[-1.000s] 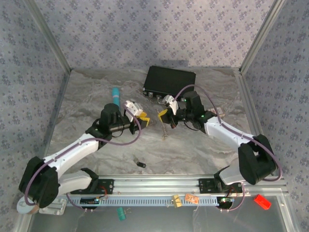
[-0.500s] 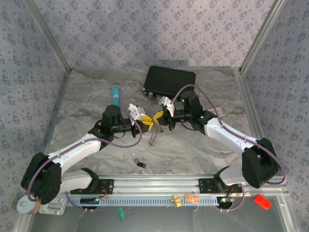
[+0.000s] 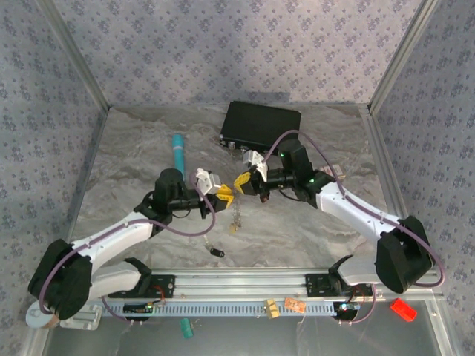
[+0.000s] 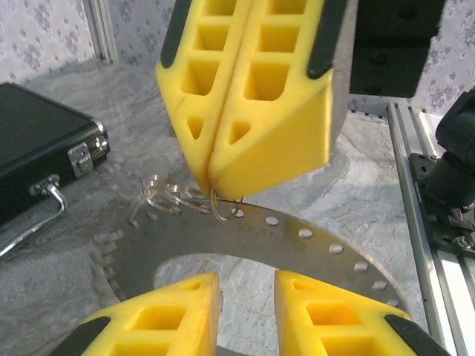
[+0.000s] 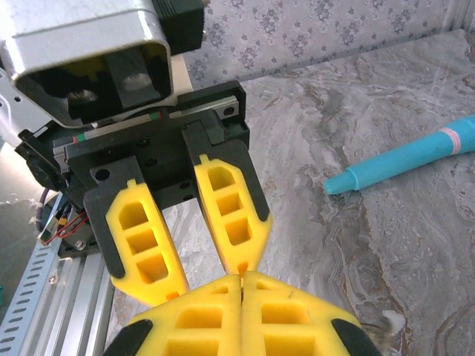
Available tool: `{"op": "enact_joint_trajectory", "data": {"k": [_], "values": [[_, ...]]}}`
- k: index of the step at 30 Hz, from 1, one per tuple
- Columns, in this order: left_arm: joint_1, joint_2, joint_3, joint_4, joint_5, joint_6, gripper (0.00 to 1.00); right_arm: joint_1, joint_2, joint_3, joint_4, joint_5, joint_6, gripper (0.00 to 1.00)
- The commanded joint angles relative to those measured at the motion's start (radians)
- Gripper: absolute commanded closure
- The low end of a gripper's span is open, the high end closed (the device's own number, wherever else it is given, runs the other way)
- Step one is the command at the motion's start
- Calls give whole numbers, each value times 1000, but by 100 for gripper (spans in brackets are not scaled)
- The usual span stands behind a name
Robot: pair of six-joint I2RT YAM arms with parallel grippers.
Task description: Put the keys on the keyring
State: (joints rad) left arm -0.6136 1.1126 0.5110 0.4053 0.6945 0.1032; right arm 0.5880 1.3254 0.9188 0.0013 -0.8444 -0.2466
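The keyring point(image 4: 312, 245) is a pale grey flat ring with holes along its rim. It hangs between the two grippers and shows small in the top view point(image 3: 236, 216). My right gripper point(image 4: 211, 189) is shut on a thin wire loop threaded through the ring's rim. My left gripper point(image 4: 247, 311) is open, its fingers just below the ring's inner edge, and it faces the right one point(image 3: 220, 194). A clear cluster of small loops point(image 4: 159, 194) hangs on the ring. One black-headed key point(image 3: 216, 252) lies on the table.
A teal pen point(image 3: 178, 150) lies at the back left and also shows in the right wrist view point(image 5: 415, 159). The black case point(image 3: 261, 124) with metal latches point(image 4: 37, 148) stands at the back. An aluminium rail point(image 3: 237, 285) runs along the near edge.
The right gripper has carried the hanging keyring up and slightly left. The left gripper has swung right to meet it, so the fingertips now nearly touch.
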Motion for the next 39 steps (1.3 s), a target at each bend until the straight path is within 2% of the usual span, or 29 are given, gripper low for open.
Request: {"op": "enact_joint_trajectory", "data": {"k": [1, 9, 16, 28, 32, 35, 37, 38, 39], "values": [[-6, -47, -31, 85, 23, 32, 75, 5, -41, 12, -24, -45, -69, 100], [-6, -44, -89, 273, 59, -46, 74, 25, -44, 24, -60, -93, -130, 100], [-7, -10, -85, 324, 105, -101, 73, 35, -46, 24, -56, -97, -156, 100], [-9, 27, -74, 347, 128, -131, 80, 57, -38, 26, -40, -87, -146, 100], [-8, 30, -72, 343, 130, -130, 87, 67, -27, 25, -10, -82, -132, 100], [-8, 31, -69, 342, 131, -127, 100, 70, -22, 23, -3, -76, -127, 100], [-8, 29, -71, 338, 122, -125, 100, 69, -26, 18, -4, -51, -129, 100], [-8, 26, -71, 328, 114, -121, 100, 67, -32, 11, -10, -27, -129, 92], [-8, 21, -69, 312, 99, -113, 100, 60, -44, 4, -22, -10, -135, 78]]}}
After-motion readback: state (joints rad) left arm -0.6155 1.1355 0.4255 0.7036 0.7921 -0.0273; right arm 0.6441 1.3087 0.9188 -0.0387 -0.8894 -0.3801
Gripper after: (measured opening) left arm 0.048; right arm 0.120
